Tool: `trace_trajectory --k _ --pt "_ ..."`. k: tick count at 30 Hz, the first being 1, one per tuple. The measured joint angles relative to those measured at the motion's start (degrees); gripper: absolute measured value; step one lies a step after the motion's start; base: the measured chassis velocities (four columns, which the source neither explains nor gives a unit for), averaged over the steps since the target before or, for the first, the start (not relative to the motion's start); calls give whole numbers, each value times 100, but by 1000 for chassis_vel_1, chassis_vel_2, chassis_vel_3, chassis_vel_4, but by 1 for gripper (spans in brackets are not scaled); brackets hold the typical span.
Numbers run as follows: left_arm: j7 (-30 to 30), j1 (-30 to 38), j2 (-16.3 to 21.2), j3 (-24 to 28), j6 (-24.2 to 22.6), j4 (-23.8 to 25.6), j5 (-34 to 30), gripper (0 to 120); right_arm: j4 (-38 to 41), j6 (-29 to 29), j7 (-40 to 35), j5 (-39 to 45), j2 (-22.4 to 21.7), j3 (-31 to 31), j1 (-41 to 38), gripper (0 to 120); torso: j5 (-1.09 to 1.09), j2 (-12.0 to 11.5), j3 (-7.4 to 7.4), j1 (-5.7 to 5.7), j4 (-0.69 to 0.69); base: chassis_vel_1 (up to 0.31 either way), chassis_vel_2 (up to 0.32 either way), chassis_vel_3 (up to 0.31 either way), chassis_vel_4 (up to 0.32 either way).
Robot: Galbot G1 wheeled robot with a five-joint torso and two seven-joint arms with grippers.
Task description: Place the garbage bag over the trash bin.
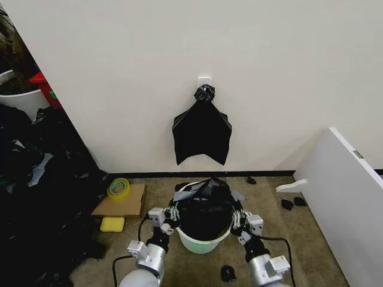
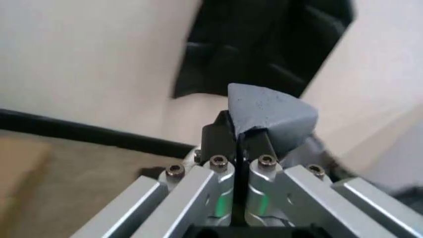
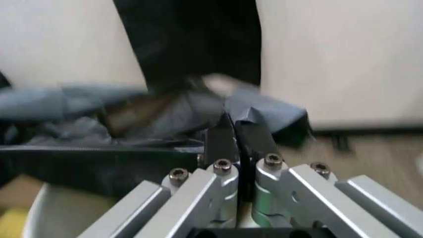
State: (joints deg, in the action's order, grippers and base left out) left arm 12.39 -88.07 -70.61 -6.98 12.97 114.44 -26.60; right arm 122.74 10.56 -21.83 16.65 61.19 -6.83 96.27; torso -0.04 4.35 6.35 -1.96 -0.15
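Left pincer (image 1: 173, 213): at the bin's left rim, fingers pressed together on a fold of grey-black film; the left wrist view shows the pinched flap standing up above the fingers (image 2: 233, 141).

Right pincer (image 1: 238, 220): at the bin's right rim, likewise clamped on the bag's edge; the right wrist view shows film gathered at its fingers (image 3: 233, 141).

Bag (image 1: 206, 206): thin glossy black plastic, held on both sides, bunched and domed over the bin's mouth. Its body sits on top of and partly down in the opening; crumpled greyish folds lie at the far rim.

Bin (image 1: 200, 244): pale mint-green bucket on the floor between the two arms. Near rim and front wall bare, uncovered by the bag.

Progress, judged: the bag is gripped and brought over the bin, but the mouth is not yet spread and turned down around the rim. Left to do: open the edge wide, draw it over the rim all round, release.

Surroundings: black bundle (image 1: 202, 130) hung on the wall, tape roll (image 1: 118, 188) on cardboard (image 1: 119, 203), yellow sponge (image 1: 112, 224), heap of black plastic (image 1: 42, 197) at the robot's left.
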Motion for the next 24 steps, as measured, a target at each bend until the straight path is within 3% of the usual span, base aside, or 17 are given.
trace_trajectory --k 7,10,13,18,24 --pt "910 -582 147 48 -147 410 742 0 811 -825 -707 610 -560 214 579 0 0 0 -1 0 1 0 0 0 0" --pt "1547 -861 337 96 -1162 919 968 0 1096 -1210 -726 757 -855 300 681 0 2 0 0 0 0 0 0 0 0" --pt "1762 -961 425 150 -1583 1066 1030 0 1139 -1462 -679 713 -1072 303 765 0 1 0 0 0 1 0 0 0 0" --pt "1867 -1049 489 230 -1794 1077 1187 0 1140 -1744 -611 548 -1340 225 896 0 0 0 0 0 1 0 0 0 0" --pt "1926 -967 448 356 -1879 749 1400 0 849 -1879 -555 366 -1509 190 956 0 1 0 0 0 0 0 0 0 0"
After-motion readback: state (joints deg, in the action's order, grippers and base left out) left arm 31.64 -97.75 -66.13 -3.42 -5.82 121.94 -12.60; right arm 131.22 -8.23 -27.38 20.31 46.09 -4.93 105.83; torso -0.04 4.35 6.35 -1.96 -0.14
